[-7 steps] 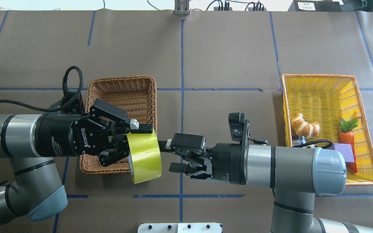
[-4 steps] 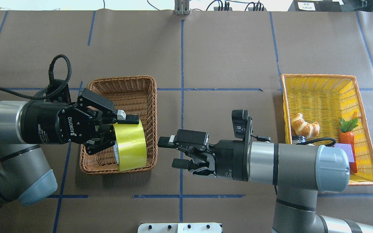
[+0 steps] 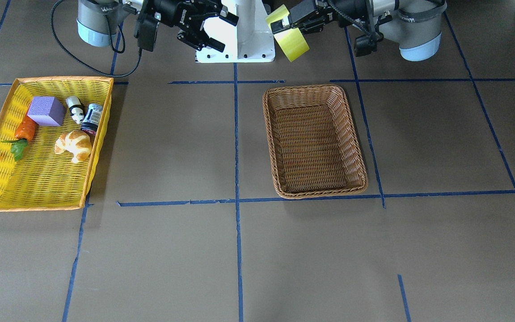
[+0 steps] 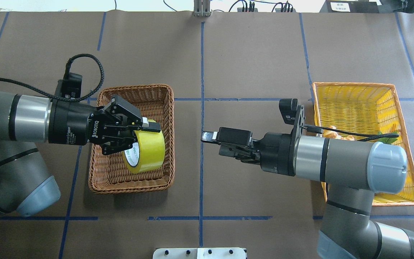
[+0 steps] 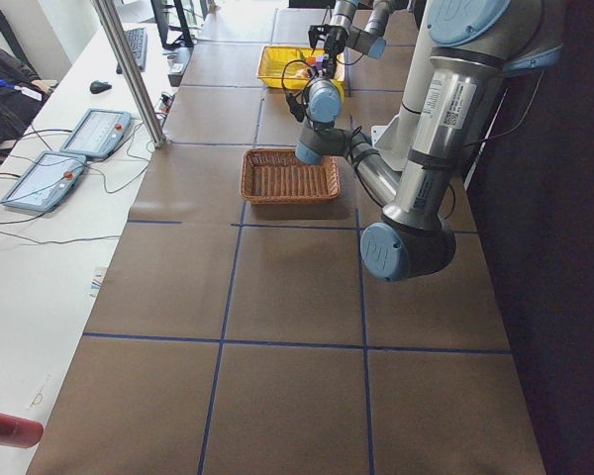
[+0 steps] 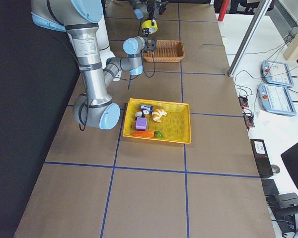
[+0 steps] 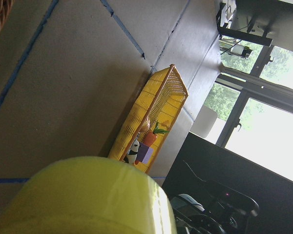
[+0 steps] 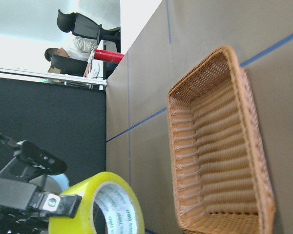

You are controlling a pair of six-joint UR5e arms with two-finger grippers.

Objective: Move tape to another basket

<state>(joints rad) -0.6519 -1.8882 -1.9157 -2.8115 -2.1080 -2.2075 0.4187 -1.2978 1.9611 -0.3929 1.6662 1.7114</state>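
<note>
Overhead exterior view places the tape (image 4: 151, 145) above the brown wicker basket (image 4: 135, 87) on the left half of the desk (image 4: 250, 57). The left hand (image 4: 140, 138) is clamped on the roll's wall, one finger on the yellow outside and the other inside the core. The front-facing view adds what that angle hides: the roll hangs tilted in the air, clear of the basket, whose woven floor is wholly in sight. The right wrist view looks across at the roll's printed white core and the finger pressed on its outer face, with the wicker basket beyond. The right hand (image 4: 217, 144) hovers over the middle of the desk, pointing toward the tape, fingers spread and holding nothing. Far to the right lies the yellow basket (image 4: 354, 86), partly covered overhead by the right arm (image 4: 336, 158). The front-facing view shows in it a purple block (image 3: 45, 111), a carrot (image 3: 25, 129), a croissant (image 3: 74, 144), a small dark jar (image 3: 92, 117) and a black-and-white figure (image 3: 75, 109), all toward the end nearest the robot.
</note>
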